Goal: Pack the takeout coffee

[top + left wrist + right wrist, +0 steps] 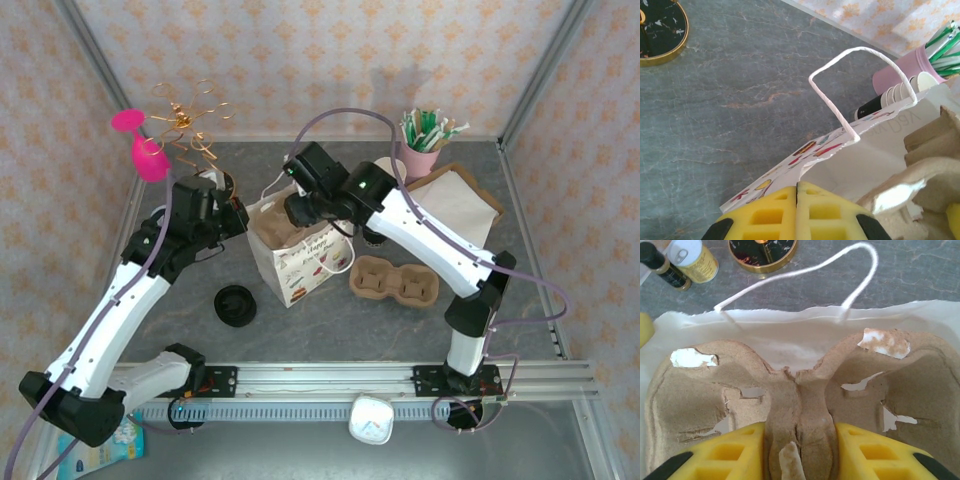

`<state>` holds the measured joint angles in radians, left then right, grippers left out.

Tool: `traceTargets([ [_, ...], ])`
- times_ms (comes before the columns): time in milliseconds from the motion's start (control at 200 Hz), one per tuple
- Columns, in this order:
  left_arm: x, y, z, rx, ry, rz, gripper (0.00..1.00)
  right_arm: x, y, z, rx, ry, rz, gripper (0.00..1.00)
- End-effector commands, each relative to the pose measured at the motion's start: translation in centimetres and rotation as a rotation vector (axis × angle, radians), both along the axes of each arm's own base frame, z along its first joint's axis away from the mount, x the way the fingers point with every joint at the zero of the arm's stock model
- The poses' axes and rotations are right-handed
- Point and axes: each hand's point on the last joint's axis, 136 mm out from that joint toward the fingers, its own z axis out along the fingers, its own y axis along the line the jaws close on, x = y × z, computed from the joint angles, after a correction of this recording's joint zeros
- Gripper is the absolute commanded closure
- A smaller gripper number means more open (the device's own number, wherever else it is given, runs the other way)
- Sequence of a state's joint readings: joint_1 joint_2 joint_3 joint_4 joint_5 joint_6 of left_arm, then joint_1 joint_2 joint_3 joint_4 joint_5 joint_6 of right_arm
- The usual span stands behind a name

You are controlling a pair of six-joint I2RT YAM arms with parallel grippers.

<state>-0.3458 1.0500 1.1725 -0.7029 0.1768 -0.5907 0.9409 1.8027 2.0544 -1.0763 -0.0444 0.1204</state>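
With the pulp carrier [705, 390] clamped in the right claw [799, 442] inside the white paper bag [300, 272], whose rim is pinched by the left claw [796, 205], the bag could be torn or tipped by a snag. The takeout coffee [372, 238], half hidden at the bag's 3 o'clock, could be knocked over by the right arm.

White arms [110, 310], black joints, lilac cables, blocky yellow fingers [765, 217].

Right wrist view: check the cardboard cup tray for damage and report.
The cup tray is damaged: ragged holes and flaking patches in both wells, white showing through. The right gripper pinches its middle ridge, above the open paper bag.
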Motion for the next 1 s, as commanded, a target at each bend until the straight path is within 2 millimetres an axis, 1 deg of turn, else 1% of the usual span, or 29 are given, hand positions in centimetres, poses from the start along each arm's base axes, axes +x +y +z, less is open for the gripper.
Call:
traceTargets([
  [0,-0.2,0.7,0.3,0.09,0.002,-0.047,1.0,-1.0,-0.4,0.5,0.006,0.005,-0.007,0.63],
  [105,0.1,0.9,0.4,0.099,-0.004,-0.048,1.0,-0.2,-0.8,0.4,-0.028,-0.006,-0.055,0.63],
  [200,0.2,0.6,0.4,0.082,-0.011,-0.057,1.0,-0.3,-0.6,-0.6,-0.045,0.023,-0.054,0.63],
  [295,0.3,0.9,0.4,0.081,-0.02,-0.032,1.0,0.0,-1.4,-1.2,-0.08,0.021,-0.094,0.63],
  [320,0.2,1.1,0.3,0.083,-0.015,-0.025,1.0,0.0,-1.4,-1.1,-0.082,0.023,-0.098,0.63],
  [375,0.2,1.2,0.1,0.09,0.0,-0.017,1.0,-0.3,-1.2,-0.3,-0.053,0.027,-0.093,0.63],
  [465,0.3,1.7,-0.2,0.101,0.01,0.009,1.0,-0.7,0.0,1.1,0.021,0.03,-0.063,0.63],
  [535,0.3,1.5,-0.1,0.093,0.003,0.006,1.0,-1.0,0.7,1.4,0.041,0.039,-0.052,0.63],
  [586,0.3,1.2,0.0,0.081,-0.002,-0.008,1.0,-1.2,1.0,1.1,0.026,0.043,-0.049,0.63],
  [666,0.3,1.0,0.0,0.077,-0.004,-0.018,1.0,-0.8,1.0,0.4,-0.004,0.041,-0.07,0.63],
  [866,0.2,1.1,0.2,0.092,-0.001,-0.03,1.0,0.5,-0.4,-1.5,-0.073,0.046,-0.133,0.63],
  [996,0.0,1.2,0.2,0.105,0.001,-0.03,1.0,1.0,-1.2,-1.8,-0.071,0.065,-0.167,0.63],
])
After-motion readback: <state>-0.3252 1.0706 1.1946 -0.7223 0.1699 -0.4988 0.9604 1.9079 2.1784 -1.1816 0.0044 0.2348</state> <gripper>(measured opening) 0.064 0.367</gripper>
